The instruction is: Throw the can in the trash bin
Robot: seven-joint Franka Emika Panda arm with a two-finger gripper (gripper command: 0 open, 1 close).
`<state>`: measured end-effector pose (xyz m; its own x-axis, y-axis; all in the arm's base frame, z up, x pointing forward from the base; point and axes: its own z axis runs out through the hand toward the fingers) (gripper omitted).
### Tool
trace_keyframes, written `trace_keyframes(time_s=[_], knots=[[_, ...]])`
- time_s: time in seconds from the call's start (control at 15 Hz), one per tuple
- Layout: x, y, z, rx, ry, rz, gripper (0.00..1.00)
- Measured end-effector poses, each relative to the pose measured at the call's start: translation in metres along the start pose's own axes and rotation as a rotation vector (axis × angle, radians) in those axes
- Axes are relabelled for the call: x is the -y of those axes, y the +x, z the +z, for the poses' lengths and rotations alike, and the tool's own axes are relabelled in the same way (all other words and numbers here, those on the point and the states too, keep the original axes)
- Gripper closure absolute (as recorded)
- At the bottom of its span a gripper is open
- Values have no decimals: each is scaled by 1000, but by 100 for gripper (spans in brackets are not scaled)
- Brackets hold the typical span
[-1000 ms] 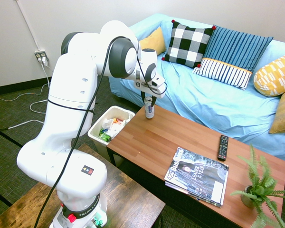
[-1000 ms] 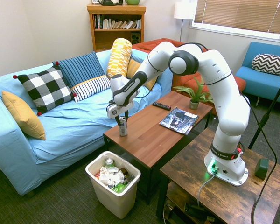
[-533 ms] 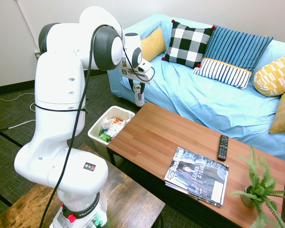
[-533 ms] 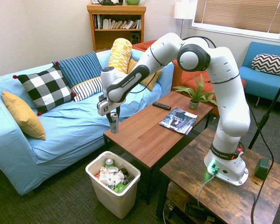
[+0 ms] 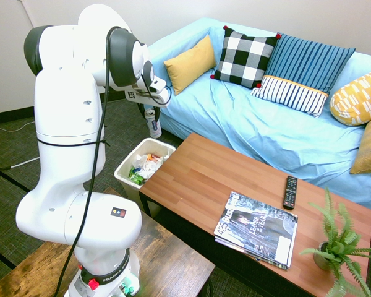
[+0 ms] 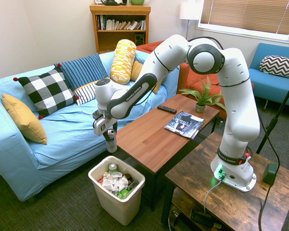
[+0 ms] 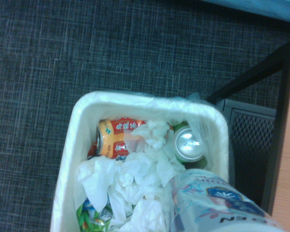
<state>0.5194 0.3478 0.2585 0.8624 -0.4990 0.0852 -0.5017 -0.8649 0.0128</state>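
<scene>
My gripper (image 5: 151,115) is shut on the top of the can (image 5: 154,126), a slim silver can with a dark label that hangs upright in the air. In the second exterior view the gripper (image 6: 109,134) holds the can (image 6: 111,141) off the coffee table's end, above the trash bin (image 6: 121,208). The small white bin (image 5: 124,171) stands on the carpet by the table's corner, filled with crumpled paper and other cans. The wrist view looks straight down into the bin (image 7: 71,145), with the held can (image 7: 217,203) showing at the lower right.
The wooden coffee table (image 5: 235,179) carries a magazine (image 5: 256,229), a remote (image 5: 290,192) and a potted plant (image 5: 337,247). Behind it runs a blue sofa (image 5: 278,133) with cushions. A darker wooden table (image 5: 167,266) lies near the arm's base.
The arm lifted the can off the table's corner and swung it away from the table, over the floor, until it hangs above the bin. The grip stayed shut throughout.
</scene>
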Motion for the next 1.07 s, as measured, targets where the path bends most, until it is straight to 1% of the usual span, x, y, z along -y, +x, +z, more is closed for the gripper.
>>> trace_keyframes(time_s=[0.13,0.4,0.53,0.6,1.07], knots=[[3,-15,19,-9,-26,-20,100],[8,-37,68,6,-79,-51,100],[10,-39,80,8,-91,-56,100],[11,-38,82,7,-94,-55,0],[8,-32,86,1,-108,-48,0]])
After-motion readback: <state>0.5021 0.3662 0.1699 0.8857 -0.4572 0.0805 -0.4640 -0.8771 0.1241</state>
